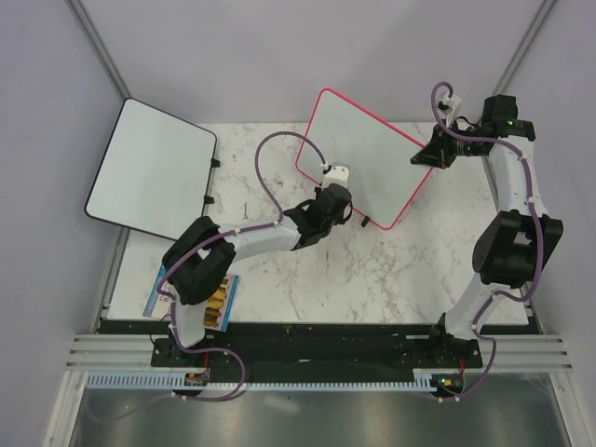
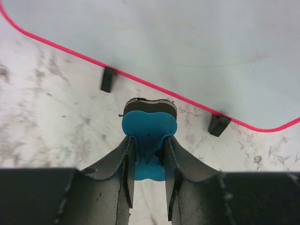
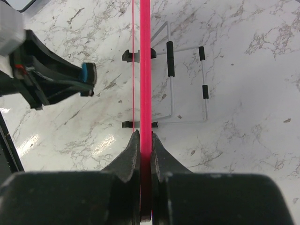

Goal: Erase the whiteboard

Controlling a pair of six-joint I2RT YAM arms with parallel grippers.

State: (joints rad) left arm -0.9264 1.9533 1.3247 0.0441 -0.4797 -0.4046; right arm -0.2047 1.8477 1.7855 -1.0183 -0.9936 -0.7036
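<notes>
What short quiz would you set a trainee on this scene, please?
1. True or false: the right end effector is clamped on the pink frame of the whiteboard.
2. What does the left end effector hold? A) a blue eraser B) a marker C) nothing
3. Fill in: the other board, at the table's left edge, has a ___ frame.

Key: 1 true; 2 A; 3 black.
</notes>
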